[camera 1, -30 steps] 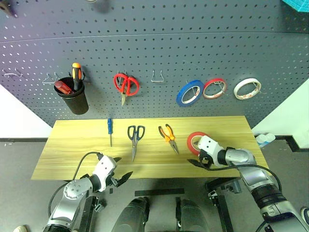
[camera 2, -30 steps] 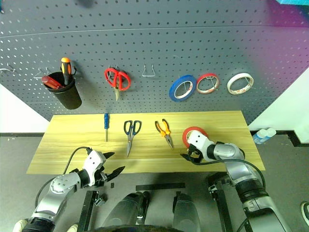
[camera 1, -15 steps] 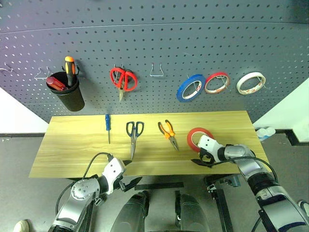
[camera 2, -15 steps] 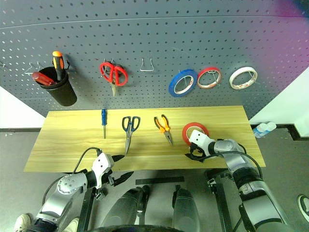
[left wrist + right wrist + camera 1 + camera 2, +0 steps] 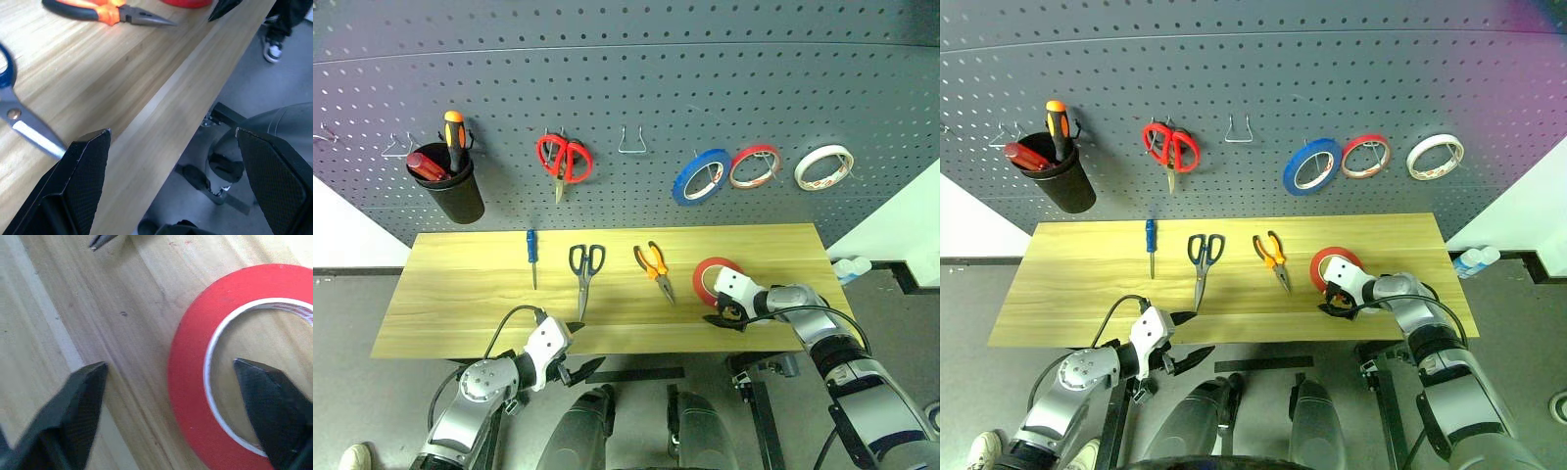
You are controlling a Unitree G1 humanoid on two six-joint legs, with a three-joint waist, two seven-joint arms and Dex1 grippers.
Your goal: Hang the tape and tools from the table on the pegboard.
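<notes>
Straddling the red tape (image 5: 195, 396) at the right end of the desk (image 5: 460, 304), the right end effector (image 5: 171, 382) has its two black fingers apart, one over the bare wood outside the ring and one over the roll's hollow centre. Nothing is clamped yet, and the roll lies flat on the wood grain.

To take it cleanly, the inner finger should drop fully into the hole and the outer one sit against the outside wall, so the band is pinched squarely before any lift; a shallow bite would likely let the flat ring tip or slide toward the near edge.

The left end effector (image 5: 171, 142) hangs with its fingers wide apart just off the desk's front edge, holding nothing. The dark-handled scissors (image 5: 584, 276), orange pliers (image 5: 654, 270) and blue screwdriver (image 5: 532, 254) lie untouched in a row farther left, below the pegboard (image 5: 636, 117).

Against the frame a second ago, the right end effector has come down at the roll and its fingers have begun to narrow. The left arm has drifted slightly inward, and the camera has tipped down, shifting the whole scene.
</notes>
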